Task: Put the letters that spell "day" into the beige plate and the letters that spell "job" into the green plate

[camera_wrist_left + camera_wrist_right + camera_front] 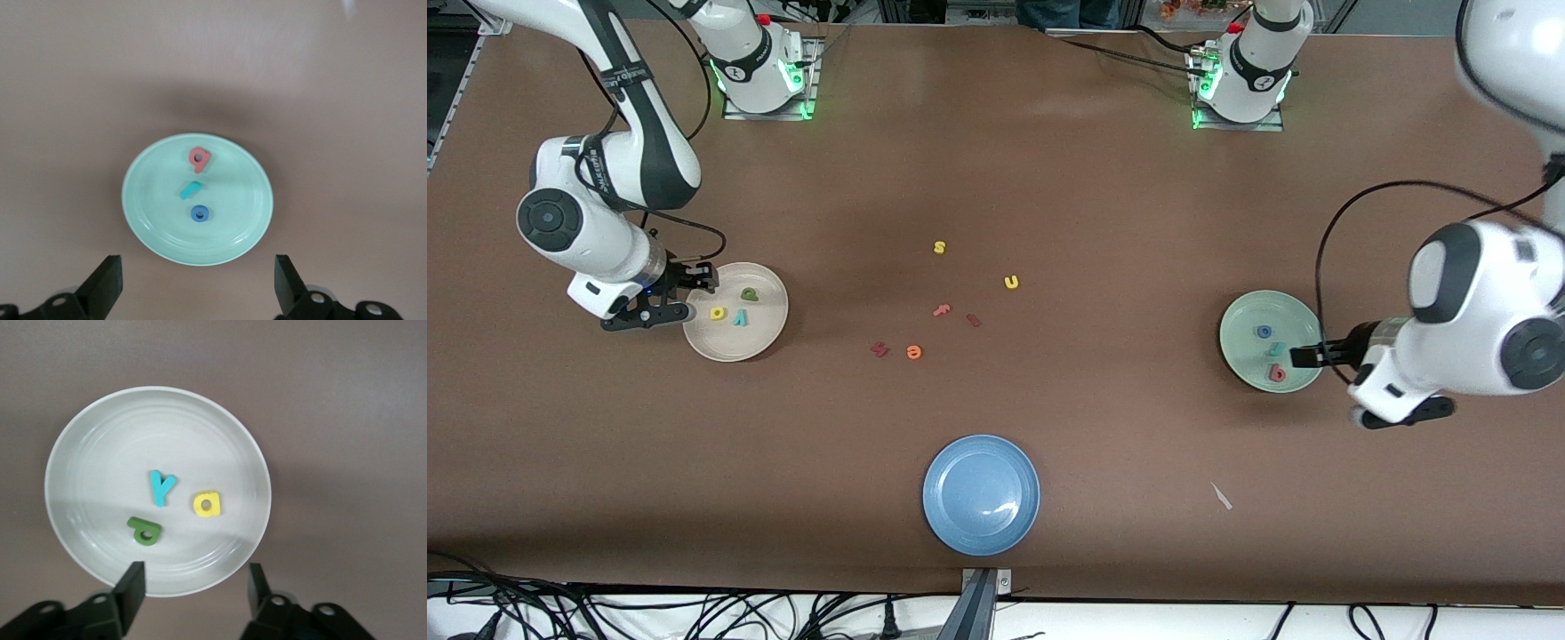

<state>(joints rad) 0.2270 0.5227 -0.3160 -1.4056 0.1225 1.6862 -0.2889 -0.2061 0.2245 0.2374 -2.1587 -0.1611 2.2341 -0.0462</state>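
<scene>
Brown table (1049, 178) carrying three plates and scattered foam letters, shown from largest item to smallest.

Blue plate (981, 494) lying nearest the front camera, midway between the two ends of the table.

Beige plate (729, 347) (100, 427) sitting toward the right arm's end of the table, holding the yellow a (718, 313) (207, 504), the green d (749, 294) (145, 531) and the teal y (740, 317) (161, 487), all lying flat and apart from one another.

Green plate (1240, 311) (153, 227) sitting toward the left arm's end of the table, holding the blue o (1264, 332) (199, 214), the teal j (1276, 349) (190, 191) and the pinkish-red b (1277, 373) (199, 158), lined up in a row without touching.

Right gripper (685, 293) (193, 587) hanging over the rim of the beige plate, jaws standing open and gripping nothing.

Left gripper (1303, 357) (197, 287) hanging over the rim of the green plate, jaws spread wide and gripping nothing.

Loose letters lying on the bare table between the two plates: yellow s (939, 247), yellow u (1011, 282), pink f (942, 310), orange e (913, 352), and two dark red letters (880, 349) too small for reading.
</scene>
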